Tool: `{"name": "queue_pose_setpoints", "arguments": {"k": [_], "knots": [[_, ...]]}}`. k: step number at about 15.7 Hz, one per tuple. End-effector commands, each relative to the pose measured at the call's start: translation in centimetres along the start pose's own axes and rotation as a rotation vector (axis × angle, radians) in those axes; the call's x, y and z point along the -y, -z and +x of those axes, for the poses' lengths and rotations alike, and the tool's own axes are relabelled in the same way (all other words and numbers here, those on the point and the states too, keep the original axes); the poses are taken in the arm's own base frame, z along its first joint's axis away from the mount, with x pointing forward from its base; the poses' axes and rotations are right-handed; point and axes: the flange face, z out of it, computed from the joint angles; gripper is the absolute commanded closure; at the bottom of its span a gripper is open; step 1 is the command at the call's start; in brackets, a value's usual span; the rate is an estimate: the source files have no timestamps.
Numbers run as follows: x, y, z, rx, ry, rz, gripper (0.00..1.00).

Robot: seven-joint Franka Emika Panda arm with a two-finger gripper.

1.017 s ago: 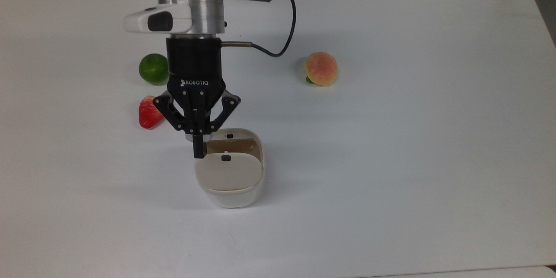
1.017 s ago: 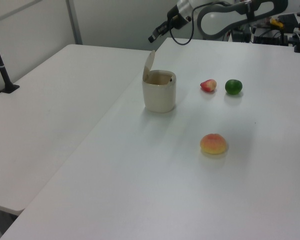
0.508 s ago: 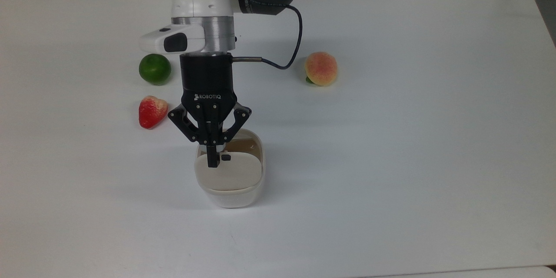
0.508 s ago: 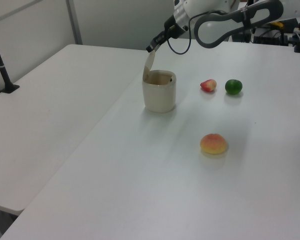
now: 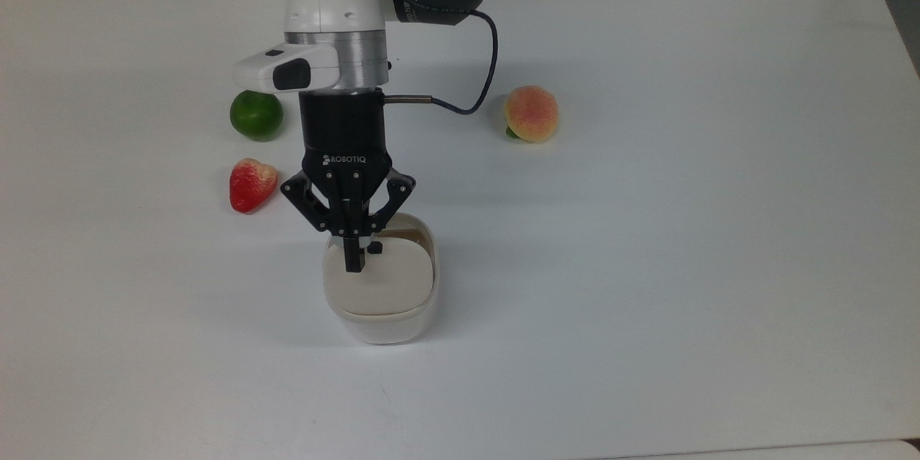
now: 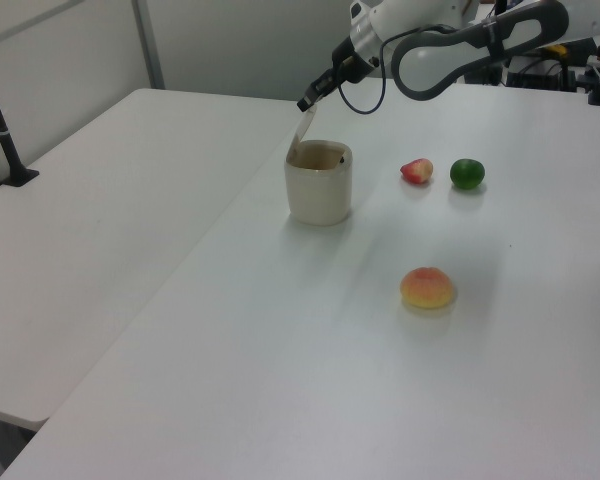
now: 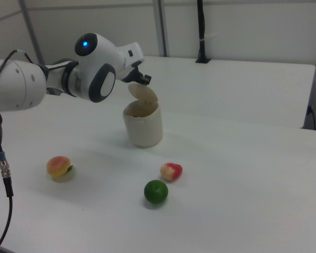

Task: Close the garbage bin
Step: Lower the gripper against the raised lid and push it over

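The jaws (image 5: 353,263) are pressed together, empty, forming one narrow tip that rests on the raised lid (image 5: 379,279) beside its black button (image 5: 374,248); I judge this suits pushing rather than gripping. The garbage bin (image 5: 384,316) stands on the desk (image 5: 647,230) at lower centre of the top view. Its lid leans half-raised over the opening, so closing is unfinished.

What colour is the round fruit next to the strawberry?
Green. The round fruit shows best in the right view, beside the strawberry.
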Motion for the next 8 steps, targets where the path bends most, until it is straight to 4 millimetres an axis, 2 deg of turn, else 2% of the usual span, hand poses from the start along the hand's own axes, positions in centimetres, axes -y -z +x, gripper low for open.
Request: {"name": "queue_pose_setpoints", "arguments": {"k": [1,5,8], "knots": [[0.4,1.5,-1.4,0.082,-0.013,0.019,1.0],[0.4,1.3,-2.0,0.145,-0.01,0.018,1.0],[0.3,0.5,-3.3,0.197,0.004,0.015,1.0]]}}
